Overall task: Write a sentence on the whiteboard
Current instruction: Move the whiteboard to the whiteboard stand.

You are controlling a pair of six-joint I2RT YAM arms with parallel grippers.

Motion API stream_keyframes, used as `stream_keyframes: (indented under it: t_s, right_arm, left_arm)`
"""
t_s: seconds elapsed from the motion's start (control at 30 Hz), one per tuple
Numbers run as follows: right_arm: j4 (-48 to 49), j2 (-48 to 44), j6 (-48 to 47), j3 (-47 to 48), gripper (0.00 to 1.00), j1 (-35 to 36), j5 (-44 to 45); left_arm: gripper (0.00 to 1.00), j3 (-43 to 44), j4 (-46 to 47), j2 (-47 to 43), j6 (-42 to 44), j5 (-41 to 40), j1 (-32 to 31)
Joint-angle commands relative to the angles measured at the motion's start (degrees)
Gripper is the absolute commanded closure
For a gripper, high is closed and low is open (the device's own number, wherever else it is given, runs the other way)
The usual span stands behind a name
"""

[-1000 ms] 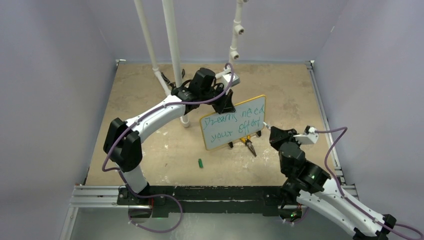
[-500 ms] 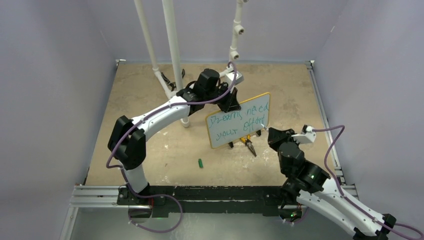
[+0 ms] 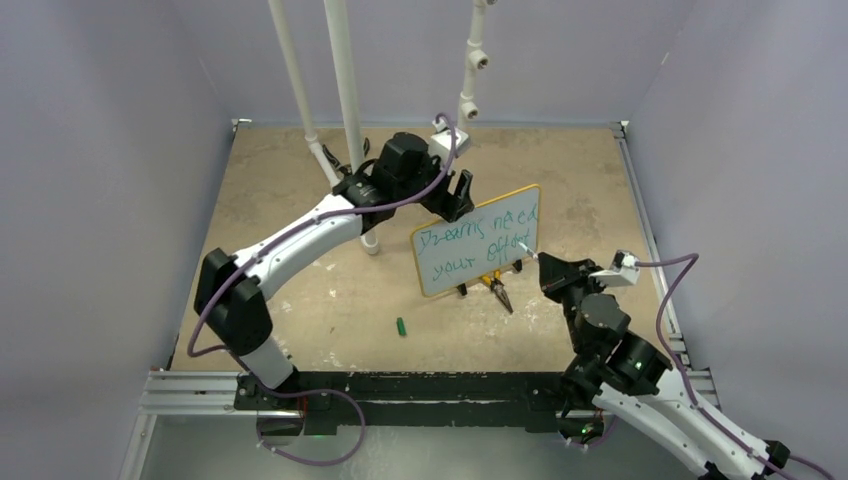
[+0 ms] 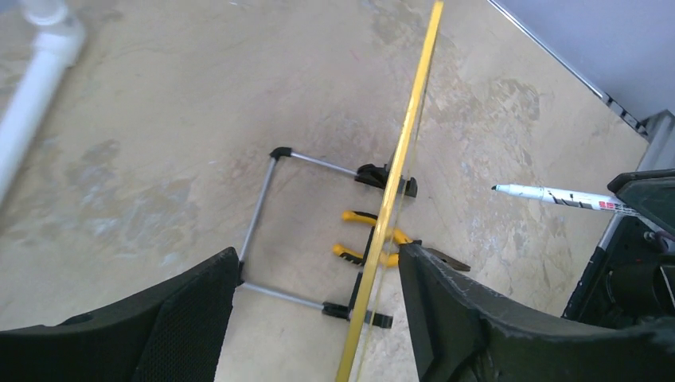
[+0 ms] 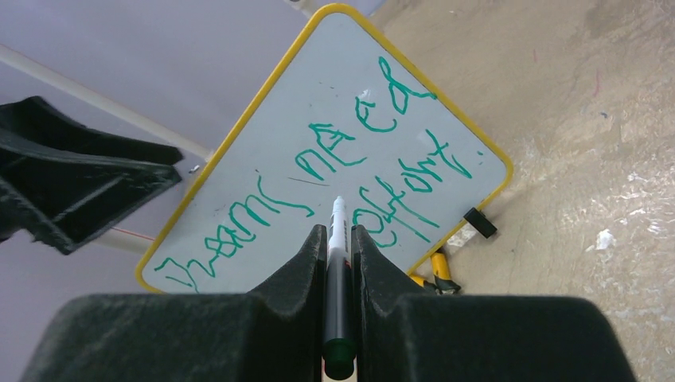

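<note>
whiteboard (image 3: 476, 240) is standing upright on the tan table (image 3: 300, 200), roughly mid-table and a bit right of centre, with its yellow rim tipped so the right end sits higher. it's propped on a little wire stand (image 4: 263, 215) with black feet. the sentence (image 3: 475, 243) is on it in green marker, two lines, reads like "dreams need" over "your effort", pretty wobbly handwriting tbh. the left gripper (image 3: 452, 195) hangs over the top left corner of the board with its fingers (image 4: 191, 318) spread wide. from the left wrist cam the board's top edge (image 4: 398, 171) runs down between them, much closer to the right finger, and i can't tell if it actually touches. the right gripper (image 3: 548, 268) is off the board's right end, pressed together on a marker (image 5: 338, 263) that sticks out forward between the fingers, with a green butt end at the back. the marker tip points at the writing (image 5: 358, 183), around the gap between "need" and "effort", but in the left wrist view the marker (image 4: 557, 195) sits clear of the board with open space between them. pliers (image 3: 497, 290) with yellow handles lie on the table right at the foot of the board, partly under it. a small green cap (image 3: 400, 326) sits alone on the table nearer the arm bases, well apart from everything. white pipes (image 3: 345, 90) stand up at the back left.
</note>
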Motion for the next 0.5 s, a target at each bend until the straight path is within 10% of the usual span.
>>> stream_keyframes:
  t_s: [0.0,0.47]
  right_arm:
    - [3.2,-1.9,-2.7,-1.1,1.0,-0.2,-1.4]
    - [7.4,-2.6,-7.4,-1.6,1.0,-0.2,-5.2]
  left_arm:
    - [0.26,0.8,-4.8,-10.5,0.3,-10.8,1.0]
    - [0.41,-29.0,-16.5,-43.2,-25.0,-21.2,1.1]
